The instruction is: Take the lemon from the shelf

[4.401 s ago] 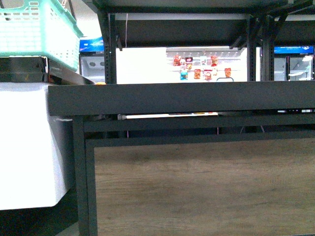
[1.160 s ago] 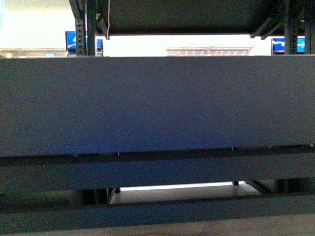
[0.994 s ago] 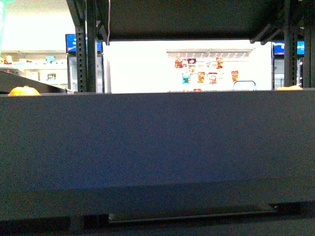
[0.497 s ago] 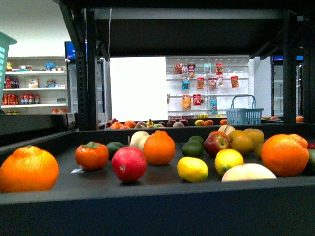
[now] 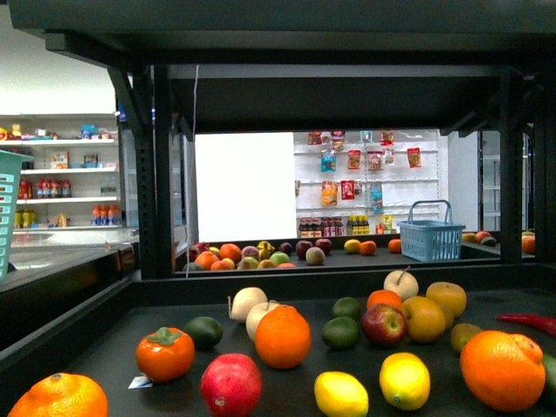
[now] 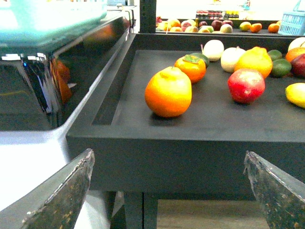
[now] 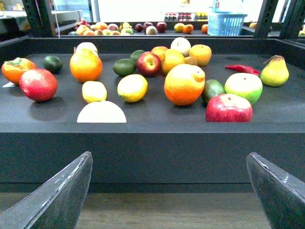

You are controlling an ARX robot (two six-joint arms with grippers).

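Note:
The lemon is bright yellow and oval. It lies on the black shelf tray between a smaller yellow fruit and a big orange; in the front view the lemon sits near the tray's front. My right gripper is open, below and in front of the tray's front wall, with nothing between its fingers. My left gripper is open too, in front of the tray's left front corner, well away from the lemon.
Many other fruits crowd the tray: oranges, a red pomegranate, a persimmon, apples, limes, a pale melon half, a red chilli. An upper shelf hangs overhead. A teal basket on a glossy counter stands left.
The front view has risen from below the tray's front wall to above it, so the fruit came into sight. In the last half second it rose a little more.

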